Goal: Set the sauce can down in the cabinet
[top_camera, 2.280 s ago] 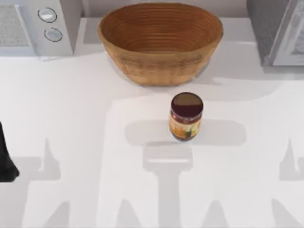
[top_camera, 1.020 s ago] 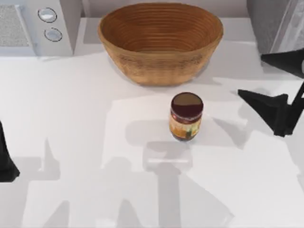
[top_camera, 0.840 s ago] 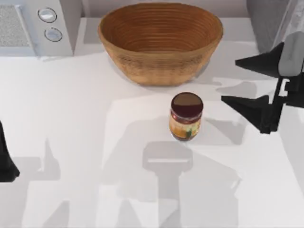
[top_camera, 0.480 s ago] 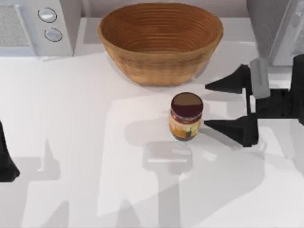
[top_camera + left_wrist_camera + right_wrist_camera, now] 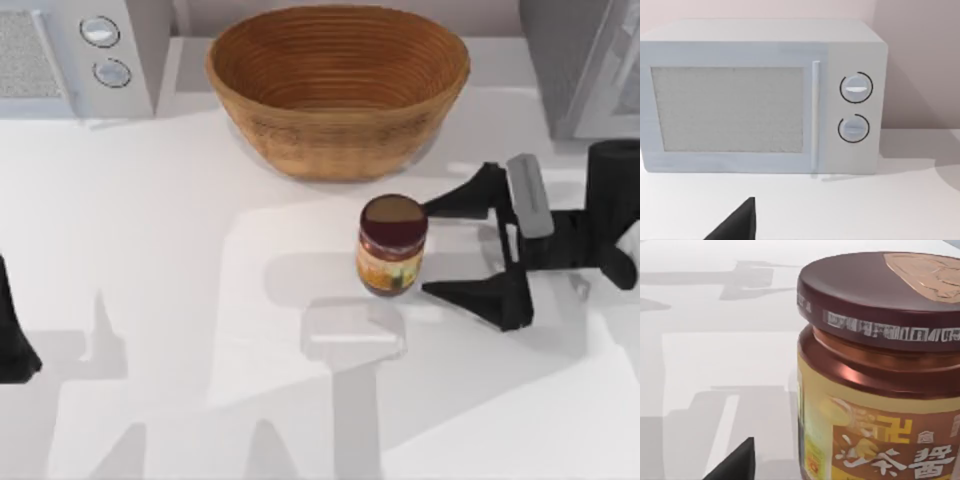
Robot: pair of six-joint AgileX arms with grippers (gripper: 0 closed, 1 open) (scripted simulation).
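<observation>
Right wrist view showed the sauce can (image 5: pixel 880 375) from very close: a round glass jar with a smooth, dark maroon-brown lid carrying a coppery printed patch on top and a band of small pale marks round its rim, too fine to read. Below the lid came a glossy dark red neck, then a yellow label with a brown panel bearing pale Chinese characters, among them one that looked like 酱; the rest could not be made out. One black, wedge-shaped fingertip (image 5: pixel 735 462) stood in the near corner.

In the top view the jar stood upright on the white counter (image 5: pixel 150 250), near its middle and just in front of the big woven brown basket (image 5: pixel 338 85), an oval bowl of ribbed coils. The right hand (image 5: pixel 427 248) lay just to the right of the jar, its two black pointed fingers spread wide apart, tips level with the jar's side and holding nothing.

The left arm sat parked at the counter's left edge (image 5: pixel 12 335); whether its hand was open or closed could not be told. Its wrist view faced a boxy white microwave (image 5: pixel 760 95) with a speckled grey door window, a slim vertical handle and two round dials
</observation>
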